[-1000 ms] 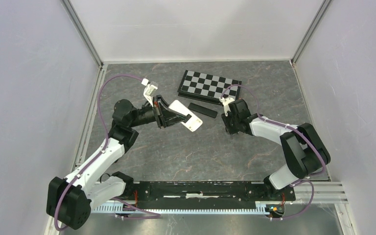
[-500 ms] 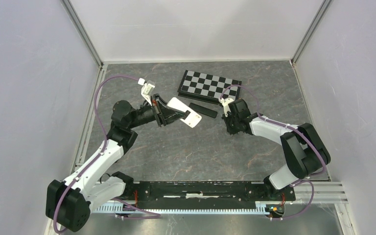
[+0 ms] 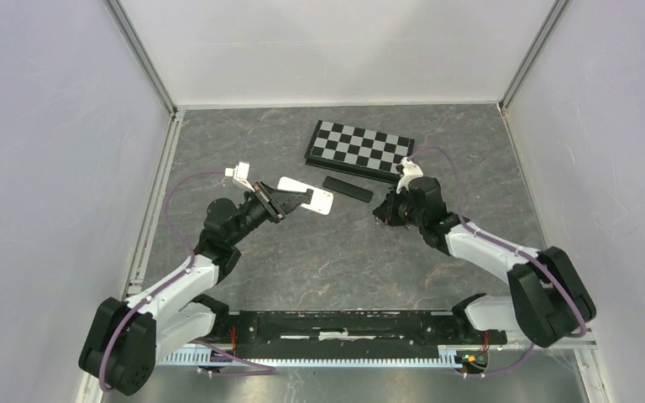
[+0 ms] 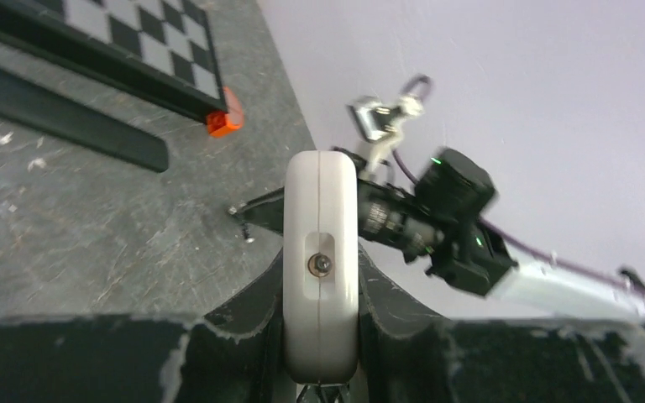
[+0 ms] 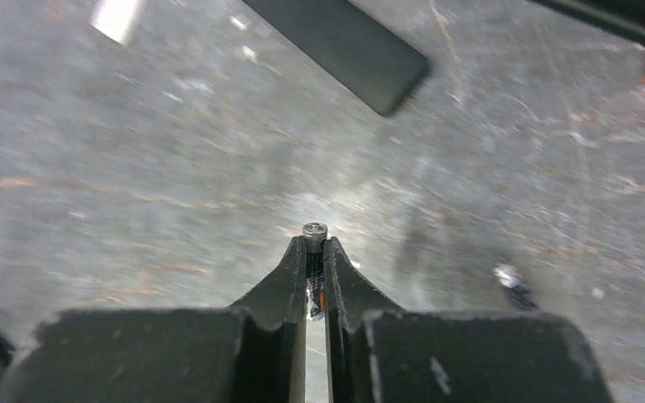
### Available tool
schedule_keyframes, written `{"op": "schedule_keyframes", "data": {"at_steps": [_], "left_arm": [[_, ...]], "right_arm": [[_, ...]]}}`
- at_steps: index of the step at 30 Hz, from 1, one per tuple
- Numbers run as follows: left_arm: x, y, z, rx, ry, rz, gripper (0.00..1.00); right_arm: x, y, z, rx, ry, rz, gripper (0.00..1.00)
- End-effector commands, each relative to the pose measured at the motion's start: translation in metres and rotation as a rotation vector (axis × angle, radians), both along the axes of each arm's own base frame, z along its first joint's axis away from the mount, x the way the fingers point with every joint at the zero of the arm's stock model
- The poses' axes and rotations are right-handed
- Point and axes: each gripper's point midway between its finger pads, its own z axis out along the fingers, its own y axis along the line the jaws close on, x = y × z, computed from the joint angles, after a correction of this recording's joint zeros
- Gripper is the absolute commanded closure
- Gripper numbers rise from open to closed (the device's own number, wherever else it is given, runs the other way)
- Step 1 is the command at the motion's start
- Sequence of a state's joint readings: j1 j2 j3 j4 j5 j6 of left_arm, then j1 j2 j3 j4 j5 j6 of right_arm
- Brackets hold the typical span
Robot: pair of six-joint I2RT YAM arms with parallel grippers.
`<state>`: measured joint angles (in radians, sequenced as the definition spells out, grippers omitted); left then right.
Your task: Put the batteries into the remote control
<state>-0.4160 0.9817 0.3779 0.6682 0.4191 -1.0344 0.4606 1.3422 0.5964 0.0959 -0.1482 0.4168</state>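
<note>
My left gripper (image 3: 290,199) is shut on the white remote (image 3: 306,196) and holds it off the table. In the left wrist view the remote (image 4: 320,252) stands edge-on between the two fingers (image 4: 243,315). My right gripper (image 3: 380,216) is shut on a slim dark battery (image 5: 314,252), whose silvery end sticks out past the fingertips. It hangs just above the table, a short way right of the white remote. A second battery (image 5: 514,285) lies loose on the table to the right of my right gripper (image 5: 314,243). The right arm (image 4: 458,210) shows beyond the remote in the left wrist view.
A slim black remote (image 3: 347,187) lies flat between the grippers and the folded chessboard (image 3: 359,144) at the back. It also shows in the left wrist view (image 4: 71,117) and the right wrist view (image 5: 344,42). The board has an orange clasp (image 4: 225,123). Walls stand on three sides.
The left arm has drawn back and lowered, carrying the white remote slightly left. The right arm has swung its wrist to the right, so its gripper now points left toward the remote.
</note>
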Motion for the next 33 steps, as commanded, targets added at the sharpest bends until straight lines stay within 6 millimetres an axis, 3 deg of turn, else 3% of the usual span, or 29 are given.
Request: {"op": "schedule_keyframes", "data": {"at_steps": [1, 6, 13, 21, 33], "left_arm": [[0.019, 0.011, 0.006, -0.158, 0.084, 0.137, 0.98], [0.024, 0.007, -0.015, -0.199, 0.168, 0.154, 0.98], [0.025, -0.002, -0.014, -0.309, 0.168, 0.142, 0.98], [0.021, -0.013, -0.006, -0.378, 0.160, 0.127, 0.98], [0.017, -0.018, 0.014, -0.516, 0.185, 0.113, 0.98]], "right_arm": [[0.008, 0.044, 0.084, 0.378, -0.145, -0.018, 0.90], [0.004, 0.064, 0.130, 0.512, -0.222, -0.022, 0.90], [0.006, 0.086, 0.170, 0.452, -0.318, -0.071, 0.91], [0.007, 0.108, 0.188, 0.377, -0.390, -0.085, 0.91], [0.010, 0.106, 0.187, 0.253, -0.461, -0.184, 0.91]]}}
